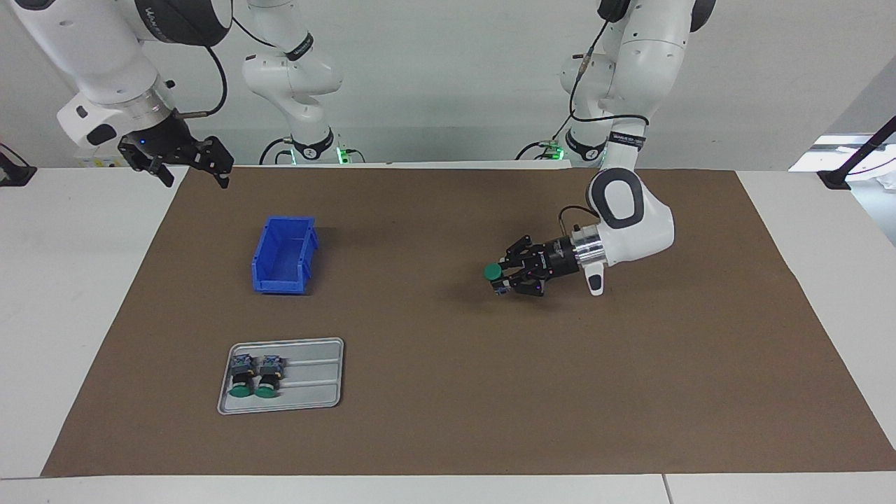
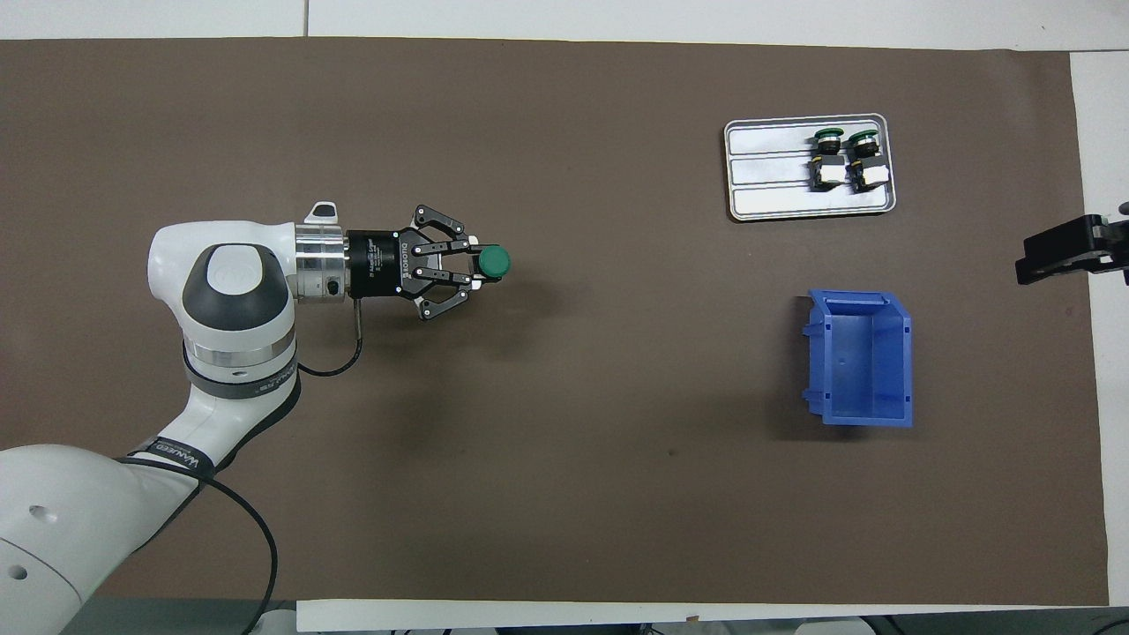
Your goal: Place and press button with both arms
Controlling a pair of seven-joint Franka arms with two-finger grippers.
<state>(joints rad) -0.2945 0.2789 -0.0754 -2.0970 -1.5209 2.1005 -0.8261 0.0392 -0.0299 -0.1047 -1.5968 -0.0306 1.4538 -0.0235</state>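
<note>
My left gripper (image 1: 501,278) (image 2: 478,262) lies level, low over the brown mat toward the left arm's end, shut on a green-capped button (image 1: 493,272) (image 2: 494,260) whose cap points up. Two more buttons (image 1: 255,376) (image 2: 845,159) lie side by side in the grey tray (image 1: 315,374) (image 2: 767,176). My right gripper (image 1: 192,168) (image 2: 1072,251) waits open, raised over the mat's edge at the right arm's end, nothing between its fingers.
An empty blue bin (image 1: 283,253) (image 2: 860,357) stands on the mat, nearer to the robots than the tray. The brown mat (image 1: 448,392) (image 2: 564,494) covers most of the white table.
</note>
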